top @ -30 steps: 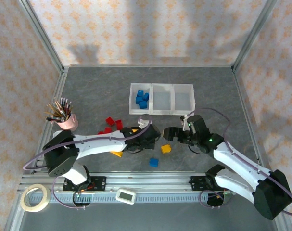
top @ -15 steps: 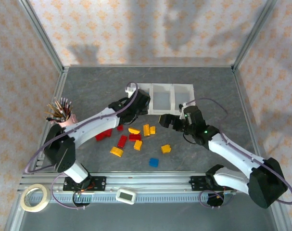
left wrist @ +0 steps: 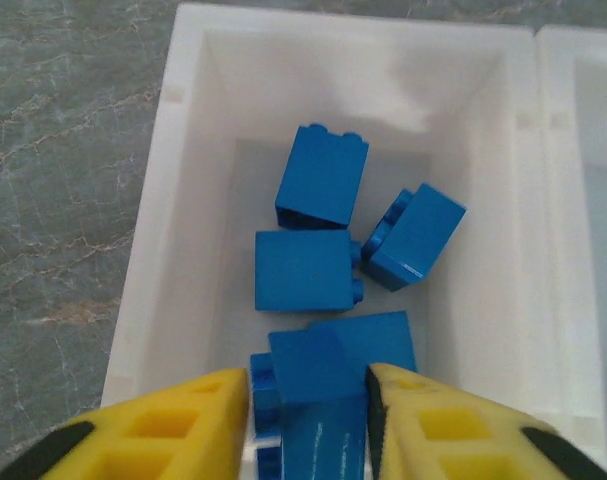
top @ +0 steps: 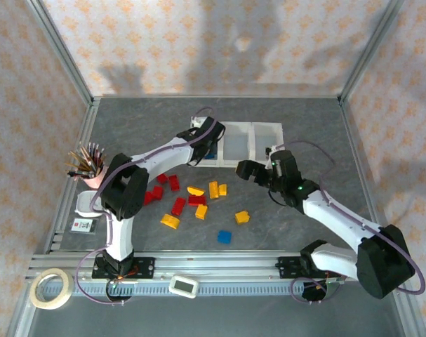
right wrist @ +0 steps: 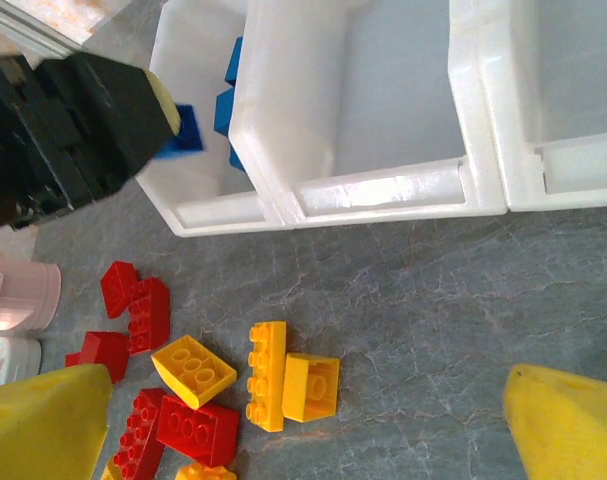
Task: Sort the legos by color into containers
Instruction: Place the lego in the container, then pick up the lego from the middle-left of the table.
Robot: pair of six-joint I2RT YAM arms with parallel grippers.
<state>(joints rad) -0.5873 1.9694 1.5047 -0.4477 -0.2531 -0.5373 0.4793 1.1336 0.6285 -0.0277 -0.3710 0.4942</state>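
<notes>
My left gripper (top: 205,135) hangs over the left bin of the three joined white containers (top: 266,127). Its yellow fingers are shut on a blue brick (left wrist: 318,372), held just above several blue legos (left wrist: 321,190) lying in that bin (left wrist: 183,100). The right gripper (top: 242,168) hovers open in front of the bins, above two yellow legos (right wrist: 268,375); nothing sits between its fingers (right wrist: 308,400). Red legos (top: 177,205), yellow legos (top: 213,189) and one blue brick (top: 224,237) lie loose on the table. The middle bin (right wrist: 383,110) and the right bin hold nothing.
A pink cup of pencils (top: 93,170) stands at the left, with a small white tub (top: 83,203) in front of it. A tape roll (top: 51,288) and a white device (top: 183,285) rest on the near rail. Metal frame posts border the table.
The left arm carried the blue brick from the pile up over the left bin. The right gripper, still open, drew back toward the bins.
</notes>
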